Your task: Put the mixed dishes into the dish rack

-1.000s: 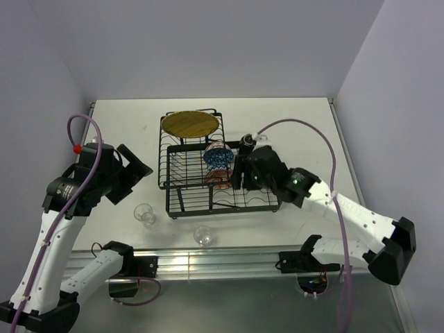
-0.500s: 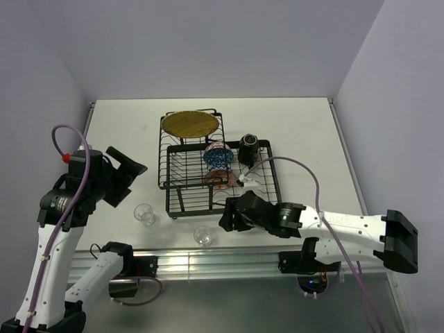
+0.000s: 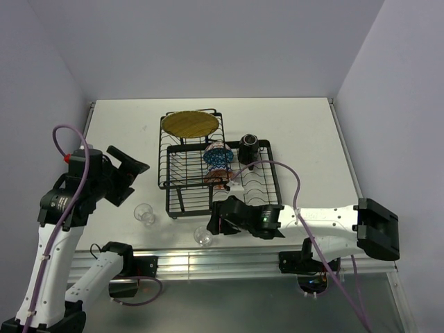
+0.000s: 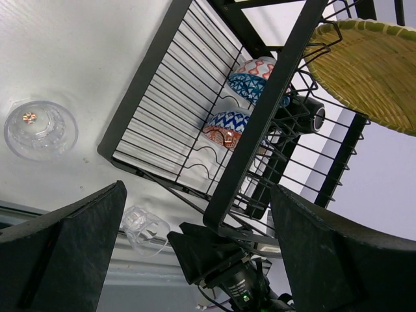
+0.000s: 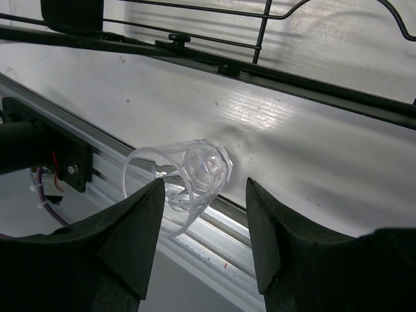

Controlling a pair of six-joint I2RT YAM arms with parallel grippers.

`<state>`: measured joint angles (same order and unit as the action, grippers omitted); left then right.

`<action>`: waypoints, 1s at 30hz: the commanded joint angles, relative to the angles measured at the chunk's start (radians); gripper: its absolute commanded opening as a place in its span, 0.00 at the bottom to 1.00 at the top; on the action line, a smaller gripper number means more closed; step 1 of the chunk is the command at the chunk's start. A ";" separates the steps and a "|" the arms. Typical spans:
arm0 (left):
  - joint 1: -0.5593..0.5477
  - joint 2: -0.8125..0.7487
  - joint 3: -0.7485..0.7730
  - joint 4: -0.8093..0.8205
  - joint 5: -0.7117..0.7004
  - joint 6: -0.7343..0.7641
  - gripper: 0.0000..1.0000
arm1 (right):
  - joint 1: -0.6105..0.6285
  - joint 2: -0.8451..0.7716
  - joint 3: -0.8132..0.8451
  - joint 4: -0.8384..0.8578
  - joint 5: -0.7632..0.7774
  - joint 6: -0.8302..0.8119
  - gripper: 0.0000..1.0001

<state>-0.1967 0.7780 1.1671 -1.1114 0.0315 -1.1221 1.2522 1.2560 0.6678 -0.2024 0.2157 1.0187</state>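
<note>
Right now my right hand (image 5: 205,192) straddles the upright glass cup (image 5: 195,170), fingers apart on either side and not yet pinching it. The cup stands upright at the near edge of the table (image 3: 298,132), in front of the dish rack (image 3: 182,208) and just beside the metal rail (image 3: 229,258). I'd close slowly and squarely across its wall, since I reckon smooth glass could squirt out or tip over. My left hand (image 4: 198,190) hangs wide open, holding nothing. The table is white and faintly glossy, with plain lavender walls (image 3: 208,48) close around it.
</note>
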 commanded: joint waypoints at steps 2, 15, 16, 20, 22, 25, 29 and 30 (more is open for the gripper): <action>0.006 -0.016 0.003 0.018 0.001 -0.007 0.99 | 0.009 0.049 0.070 0.040 -0.004 -0.019 0.59; 0.006 -0.042 -0.037 0.016 0.005 -0.024 0.99 | 0.081 0.164 0.148 -0.071 0.031 -0.014 0.34; 0.006 -0.045 -0.041 0.018 0.007 -0.031 0.99 | 0.084 0.161 0.147 -0.083 0.037 -0.012 0.30; 0.006 -0.057 -0.060 0.022 0.019 -0.039 0.99 | 0.118 0.137 0.148 -0.133 0.074 0.001 0.05; 0.006 -0.054 -0.058 0.013 0.022 -0.038 0.99 | 0.125 0.125 0.142 -0.164 0.096 0.007 0.00; 0.006 -0.045 -0.015 0.015 0.025 -0.019 0.97 | 0.159 0.036 0.127 -0.201 0.157 0.011 0.00; 0.006 -0.037 0.072 0.045 0.027 0.010 0.93 | 0.205 -0.145 0.104 -0.258 0.235 -0.028 0.00; 0.006 -0.034 0.094 0.057 0.042 0.028 0.92 | 0.205 -0.189 0.095 -0.288 0.241 -0.032 0.00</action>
<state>-0.1951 0.7460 1.1694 -1.1160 0.0437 -1.1370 1.4376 1.2350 0.7467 -0.4561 0.3183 1.0225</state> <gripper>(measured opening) 0.929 0.036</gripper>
